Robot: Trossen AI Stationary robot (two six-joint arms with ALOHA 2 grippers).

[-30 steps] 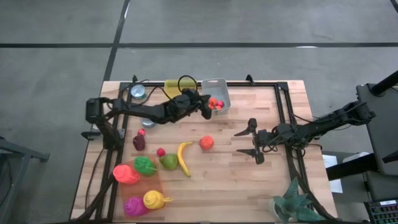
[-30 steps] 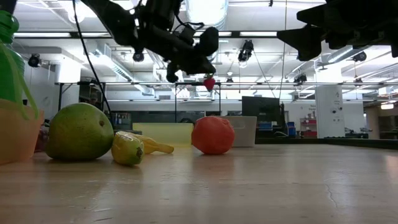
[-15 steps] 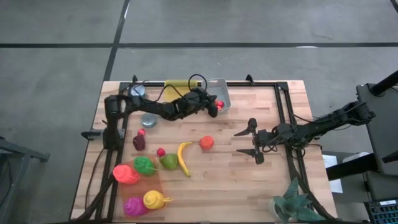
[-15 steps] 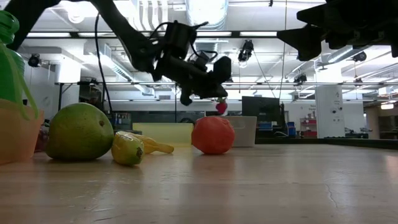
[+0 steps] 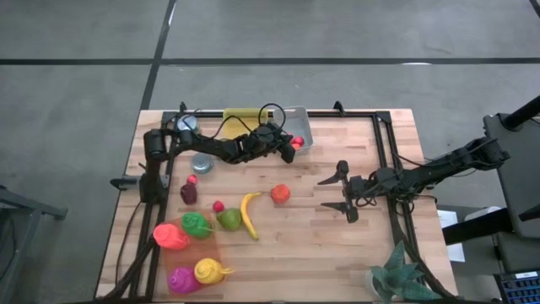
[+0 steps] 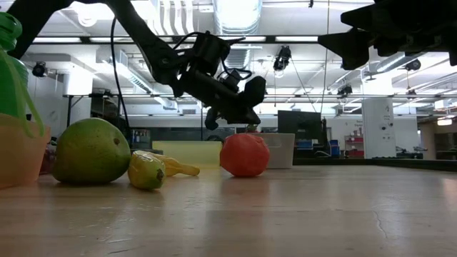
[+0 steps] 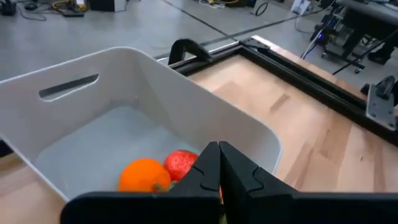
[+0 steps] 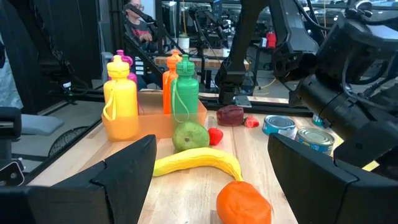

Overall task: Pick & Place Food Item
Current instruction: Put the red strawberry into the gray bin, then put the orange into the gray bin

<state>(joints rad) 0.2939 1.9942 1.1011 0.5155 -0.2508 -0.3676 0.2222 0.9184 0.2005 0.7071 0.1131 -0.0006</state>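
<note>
White bin [image 7: 205, 112] holds an orange fruit [image 7: 144, 175] and strawberry [image 7: 182, 164]; left gripper [image 7: 219, 177] closed just above them; right gripper [image 5: 344, 192] open, well apart

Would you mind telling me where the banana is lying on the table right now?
In the high view the banana lies left of the table's centre, between the green pear and the orange fruit.
</note>
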